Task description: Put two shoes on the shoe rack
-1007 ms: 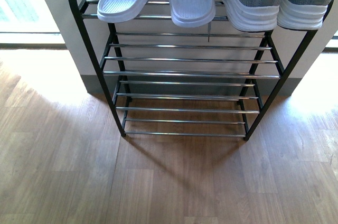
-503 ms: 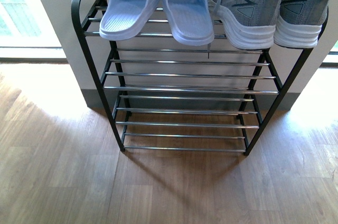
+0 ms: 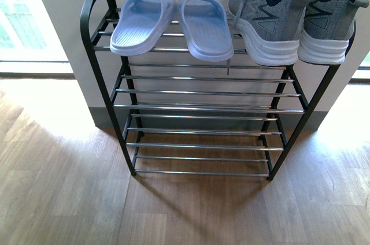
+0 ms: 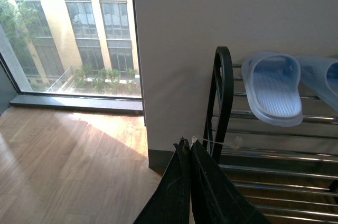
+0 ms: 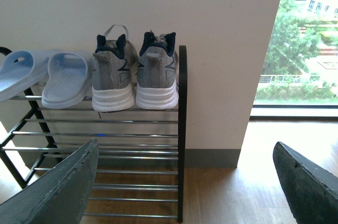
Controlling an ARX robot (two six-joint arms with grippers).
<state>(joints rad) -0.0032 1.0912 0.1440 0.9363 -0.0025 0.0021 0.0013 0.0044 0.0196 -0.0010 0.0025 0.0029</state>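
With both shoes seated heels-out, side by side on the top shelf of the shoe rack beside the slippers, placement appears complete. My left gripper is pressed together, empty; my right gripper is spread, empty.

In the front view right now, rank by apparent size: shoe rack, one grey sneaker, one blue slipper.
1. The shoe rack, far the largest, spanning all tiers.
2. The left grey sneaker, bulkier and longer than the slipper.
3. The left blue slipper.
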